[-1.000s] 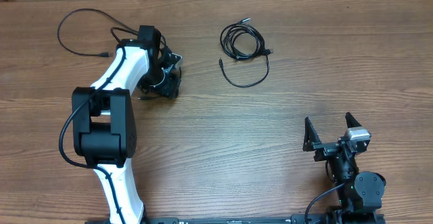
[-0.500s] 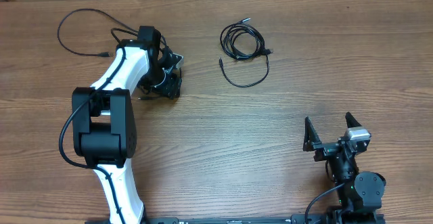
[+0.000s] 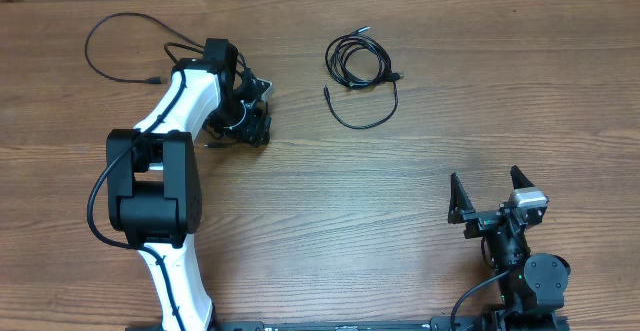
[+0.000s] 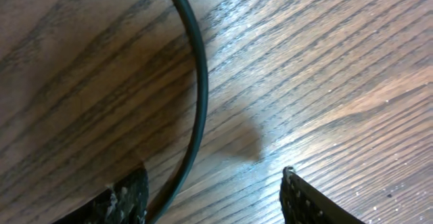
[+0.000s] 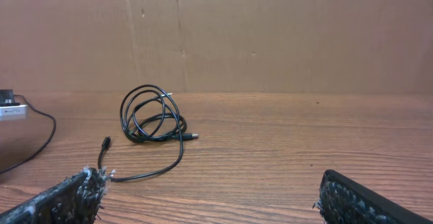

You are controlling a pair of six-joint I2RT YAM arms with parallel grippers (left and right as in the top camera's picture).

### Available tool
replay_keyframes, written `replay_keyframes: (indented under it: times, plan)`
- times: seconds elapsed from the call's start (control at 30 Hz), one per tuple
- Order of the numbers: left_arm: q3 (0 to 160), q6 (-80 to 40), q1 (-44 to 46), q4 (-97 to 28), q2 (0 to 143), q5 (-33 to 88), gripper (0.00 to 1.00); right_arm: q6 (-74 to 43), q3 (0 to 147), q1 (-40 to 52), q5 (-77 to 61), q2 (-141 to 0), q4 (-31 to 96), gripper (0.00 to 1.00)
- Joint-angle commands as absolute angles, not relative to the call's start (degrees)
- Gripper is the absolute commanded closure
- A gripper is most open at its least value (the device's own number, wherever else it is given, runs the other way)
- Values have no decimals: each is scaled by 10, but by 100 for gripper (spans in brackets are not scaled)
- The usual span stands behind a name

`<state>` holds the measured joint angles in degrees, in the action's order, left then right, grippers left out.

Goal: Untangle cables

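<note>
No text, label, brand, number or sign is legible in any view; the pale plate (image 5: pixel 12 112) at the right wrist view's left edge bears marks too small to read.

A thin black cable (image 4: pixel 200 95) curves from the frame's top centre down to its lower left over the wood-grain worktop (image 4: pixel 325 61), entering the gap between the parted fingertips (image 4: pixel 125 198) of the left tool (image 4: pixel 213 197).

Wooden table (image 3: pixel 420 171) bears a coiled cable bundle (image 3: pixel 340 61) and, seemingly, one loose cable (image 3: pixel 87 46).
</note>
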<state>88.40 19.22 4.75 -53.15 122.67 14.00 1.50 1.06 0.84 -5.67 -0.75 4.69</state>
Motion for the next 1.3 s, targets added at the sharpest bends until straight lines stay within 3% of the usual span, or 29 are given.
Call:
replay_keyframes:
  times: [0.0, 0.17, 0.5, 0.7, 1.27]
  plan:
    - [862, 182, 49, -533, 1235, 183, 33, 18, 5, 7, -54, -6, 44, 0]
    - [862, 182, 49, -531, 1235, 185, 32, 18, 5, 7, -54, -6, 44, 0]
    - [862, 179, 49, -529, 1235, 185, 20, 18, 5, 7, -54, -6, 44, 0]
    - [862, 155, 50, -526, 1235, 191, 0, 18, 5, 7, -54, -6, 44, 0]
    - [862, 152, 49, -519, 1235, 191, 1, 18, 5, 7, -54, -6, 44, 0]
